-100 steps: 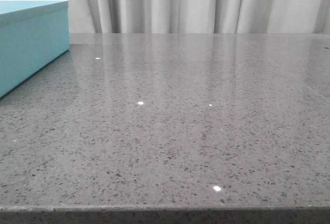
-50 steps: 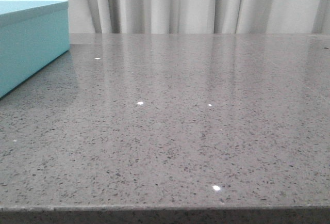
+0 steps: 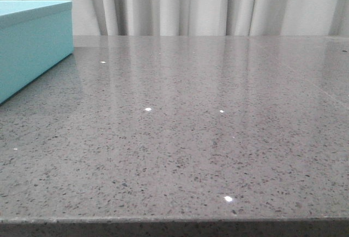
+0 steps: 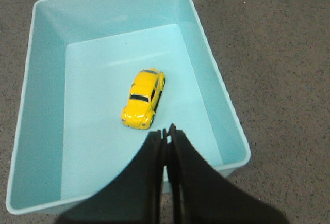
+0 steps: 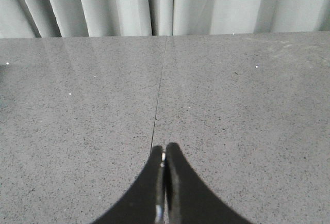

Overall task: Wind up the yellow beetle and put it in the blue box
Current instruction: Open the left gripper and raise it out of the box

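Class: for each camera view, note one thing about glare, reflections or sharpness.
Front view: curtain streaks and small bright glints reflect off the polished grey speckled stone table. Left wrist view: the small glossy yellow toy car is sharp, with even light in the light turquoise-blue open box. Right wrist view: soft curtain reflections; the shut right tool is a dark silhouette.

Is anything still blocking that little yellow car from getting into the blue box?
No. The yellow beetle already sits on the floor of the open blue box, with nothing around it. The left gripper is shut above it.
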Motion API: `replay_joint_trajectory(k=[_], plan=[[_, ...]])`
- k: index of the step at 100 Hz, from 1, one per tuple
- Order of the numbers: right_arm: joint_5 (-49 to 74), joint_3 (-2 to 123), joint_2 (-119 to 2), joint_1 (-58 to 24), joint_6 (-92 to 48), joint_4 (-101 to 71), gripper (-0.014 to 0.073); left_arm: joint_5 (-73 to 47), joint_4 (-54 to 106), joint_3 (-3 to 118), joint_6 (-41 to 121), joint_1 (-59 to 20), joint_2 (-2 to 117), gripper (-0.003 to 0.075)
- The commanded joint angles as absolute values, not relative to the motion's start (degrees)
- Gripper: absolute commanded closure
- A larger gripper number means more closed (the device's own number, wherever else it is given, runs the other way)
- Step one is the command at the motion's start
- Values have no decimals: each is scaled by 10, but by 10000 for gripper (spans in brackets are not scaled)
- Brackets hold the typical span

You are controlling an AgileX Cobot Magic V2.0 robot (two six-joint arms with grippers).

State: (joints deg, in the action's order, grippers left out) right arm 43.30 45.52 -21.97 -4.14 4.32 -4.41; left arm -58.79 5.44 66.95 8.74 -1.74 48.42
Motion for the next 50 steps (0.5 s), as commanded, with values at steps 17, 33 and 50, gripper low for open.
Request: replay_joint_trajectory(k=[17, 33, 50], plan=[[395, 425, -171, -42, 39, -40, 657, -505, 77, 531, 82, -16, 364, 739], [380, 388, -146, -41, 39, -40, 657, -480, 90, 454, 82, -16, 293, 739], [363, 354, -113, -41, 39, -40, 657, -465, 94, 402, 82, -16, 235, 739]])
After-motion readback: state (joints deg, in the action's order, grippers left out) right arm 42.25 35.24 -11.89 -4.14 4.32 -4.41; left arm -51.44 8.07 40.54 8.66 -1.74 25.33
